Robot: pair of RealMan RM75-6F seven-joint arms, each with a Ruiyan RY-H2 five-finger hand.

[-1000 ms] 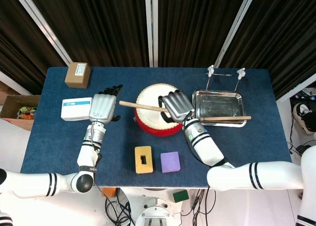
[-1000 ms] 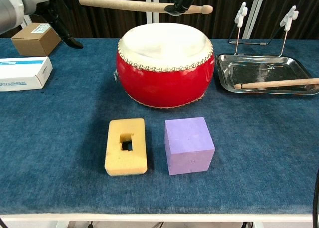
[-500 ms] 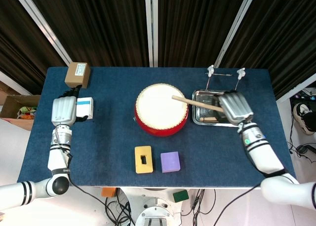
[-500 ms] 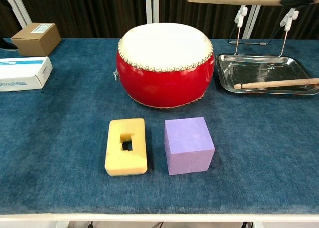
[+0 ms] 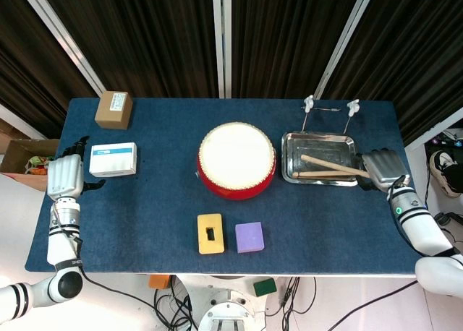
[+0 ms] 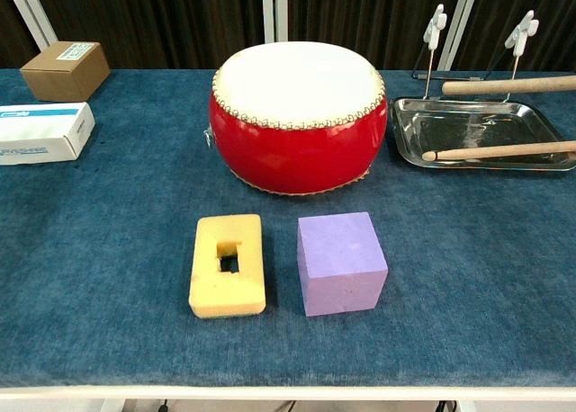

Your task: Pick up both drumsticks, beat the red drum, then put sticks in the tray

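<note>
One stick lies in the tray, the other hangs over it in the right hand

The right hand (image 5: 383, 169) sits at the tray's (image 5: 319, 138) 3 o'clock edge, fingers curled around the butt of a drumstick (image 5: 334, 165) that slants across the tray toward 10 o'clock; in the chest view this stick (image 6: 508, 85) shows above the tray (image 6: 477, 112), clear of its floor. The second drumstick (image 6: 499, 150) lies flat in the tray, its end poking past the 3 o'clock rim. The red drum (image 5: 236, 160) stands mid-table, just at the tray's 9 o'clock. The left hand (image 5: 64, 178) is off at the table's 9 o'clock edge beside a white box (image 5: 113, 159), holding nothing; how far its fingers are spread I cannot tell
</note>
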